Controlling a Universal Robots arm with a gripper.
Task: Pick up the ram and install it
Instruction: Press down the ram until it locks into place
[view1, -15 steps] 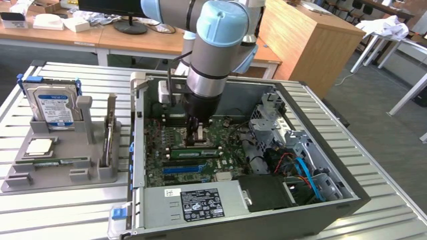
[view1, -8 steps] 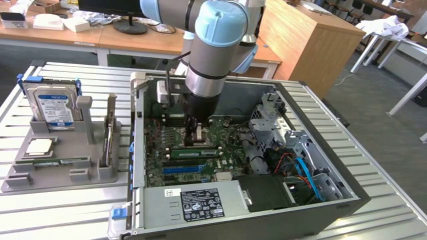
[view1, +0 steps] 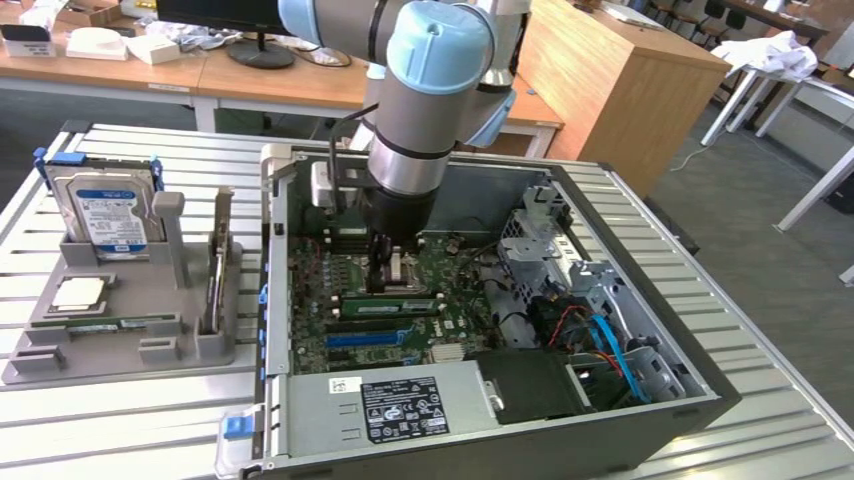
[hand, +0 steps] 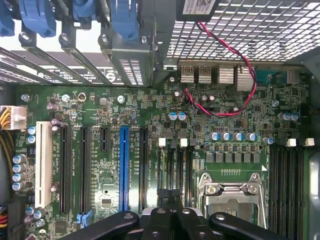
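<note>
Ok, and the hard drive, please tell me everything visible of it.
The hard drive is a flat silver metal box with a white and blue label facing the camera. It stands upright between blue side rails in the grey stand, on the exterior view's left, apart from the computer case.

The closed end effector (hand: 170, 212) hangs over the green motherboard (hand: 150, 110) near the blue slot (hand: 124, 167).
</note>
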